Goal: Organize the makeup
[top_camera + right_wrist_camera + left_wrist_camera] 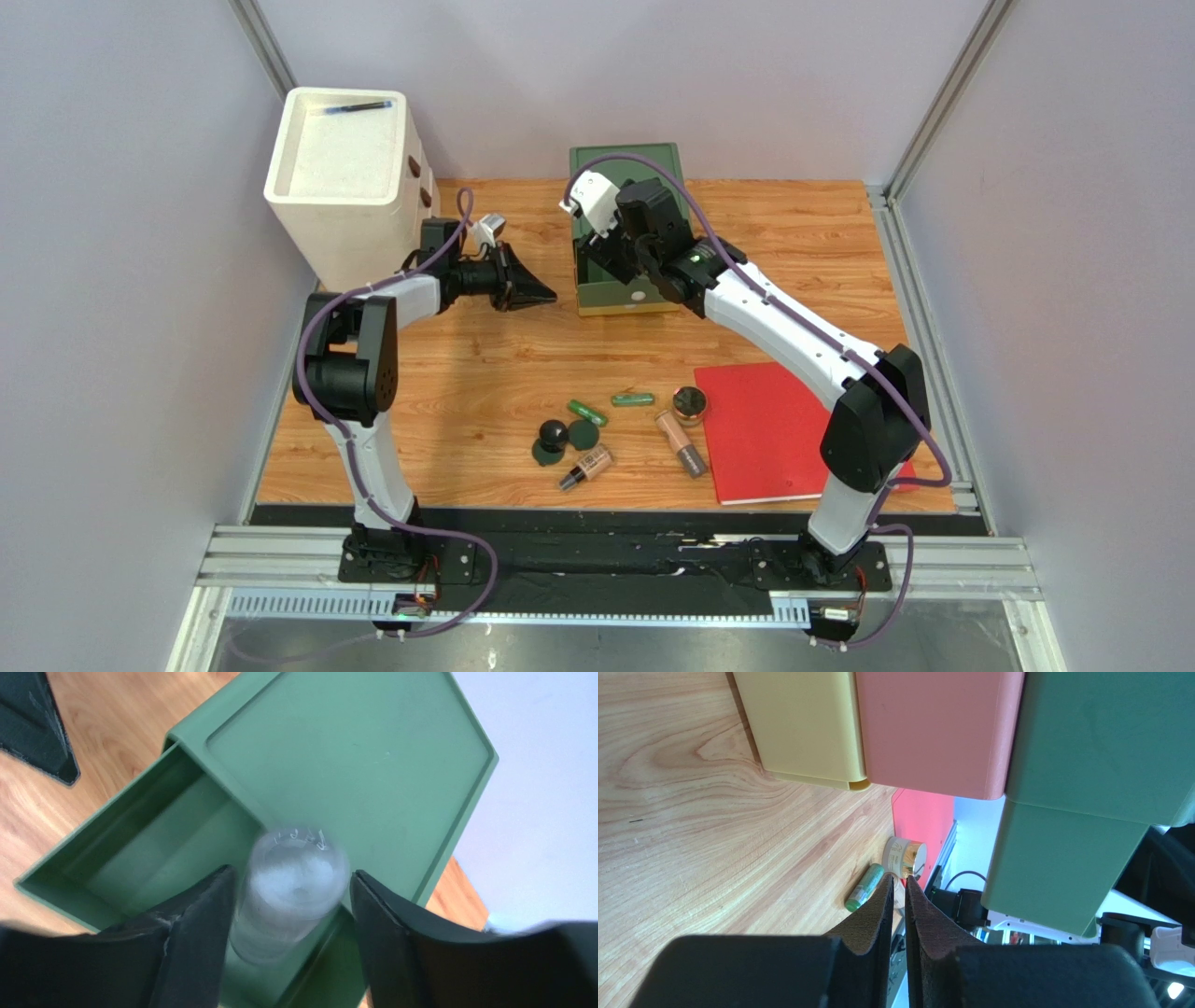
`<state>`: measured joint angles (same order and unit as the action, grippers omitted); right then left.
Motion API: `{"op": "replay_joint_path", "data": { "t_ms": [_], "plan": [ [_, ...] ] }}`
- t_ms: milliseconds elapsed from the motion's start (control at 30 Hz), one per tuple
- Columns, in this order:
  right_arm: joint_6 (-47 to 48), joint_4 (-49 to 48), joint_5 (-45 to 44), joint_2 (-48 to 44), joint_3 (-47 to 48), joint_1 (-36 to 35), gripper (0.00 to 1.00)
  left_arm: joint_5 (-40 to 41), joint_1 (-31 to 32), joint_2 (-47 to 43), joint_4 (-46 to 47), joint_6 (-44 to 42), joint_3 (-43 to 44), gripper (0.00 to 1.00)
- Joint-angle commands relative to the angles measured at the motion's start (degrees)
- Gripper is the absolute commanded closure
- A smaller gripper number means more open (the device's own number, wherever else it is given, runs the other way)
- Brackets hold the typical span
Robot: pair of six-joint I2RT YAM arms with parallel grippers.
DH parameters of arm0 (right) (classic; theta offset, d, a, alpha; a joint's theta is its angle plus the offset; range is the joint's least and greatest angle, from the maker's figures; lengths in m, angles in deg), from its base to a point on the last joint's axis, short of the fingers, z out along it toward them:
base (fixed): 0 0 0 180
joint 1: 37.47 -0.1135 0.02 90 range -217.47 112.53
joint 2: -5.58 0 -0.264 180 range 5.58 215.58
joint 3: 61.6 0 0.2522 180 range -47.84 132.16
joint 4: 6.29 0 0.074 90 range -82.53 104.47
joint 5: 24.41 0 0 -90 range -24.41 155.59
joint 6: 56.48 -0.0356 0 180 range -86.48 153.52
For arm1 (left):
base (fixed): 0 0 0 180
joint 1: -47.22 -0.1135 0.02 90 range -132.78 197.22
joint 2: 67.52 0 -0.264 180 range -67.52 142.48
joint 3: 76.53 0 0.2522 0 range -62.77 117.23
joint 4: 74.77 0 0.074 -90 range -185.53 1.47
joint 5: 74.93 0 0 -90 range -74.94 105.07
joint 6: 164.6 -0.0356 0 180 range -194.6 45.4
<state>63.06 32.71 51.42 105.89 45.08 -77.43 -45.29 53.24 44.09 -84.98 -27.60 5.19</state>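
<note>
My right gripper point(622, 263) hovers over the open drawer point(151, 857) of a green organizer point(626, 182). Its jaws point(291, 875) stand open around a clear frosted bottle point(291, 896), blurred. The bottle leans on the left finger and is apart from the right one. My left gripper point(533, 294) is shut and empty, left of the organizer point(1088, 756). On the table lie two green tubes point(586, 413) point(631, 399), a round jar point(687, 405), a black ball point(556, 436), dark green compacts point(546, 455) and two bottles point(586, 466) point(680, 444). The left wrist view shows one tube point(865, 887) and the jar point(905, 855).
A tall white box point(344, 175) stands at the back left, close behind the left arm. A flat red book point(772, 427) lies at the front right. Yellow point(805, 724) and pink point(938, 731) blocks show beside the green organizer in the left wrist view.
</note>
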Motion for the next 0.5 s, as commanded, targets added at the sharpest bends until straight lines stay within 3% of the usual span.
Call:
{"op": "replay_joint_path", "data": {
  "t_ms": [0,333,467],
  "plan": [
    [-0.4,-5.9,-3.7,-1.7,3.1,0.3,0.23,-0.6,0.3,-2.2,0.1,-1.2,2.8,0.85],
    [-5.6,-5.2,-2.1,-10.5,3.0,0.2,0.17,-0.7,0.2,-1.8,-0.8,-1.7,3.9,0.84],
    [-10.8,-4.0,-0.3,-17.2,-1.9,0.2,0.08,-0.7,0.2,-1.6,-1.1,-1.7,4.5,0.84]
  ]
}}
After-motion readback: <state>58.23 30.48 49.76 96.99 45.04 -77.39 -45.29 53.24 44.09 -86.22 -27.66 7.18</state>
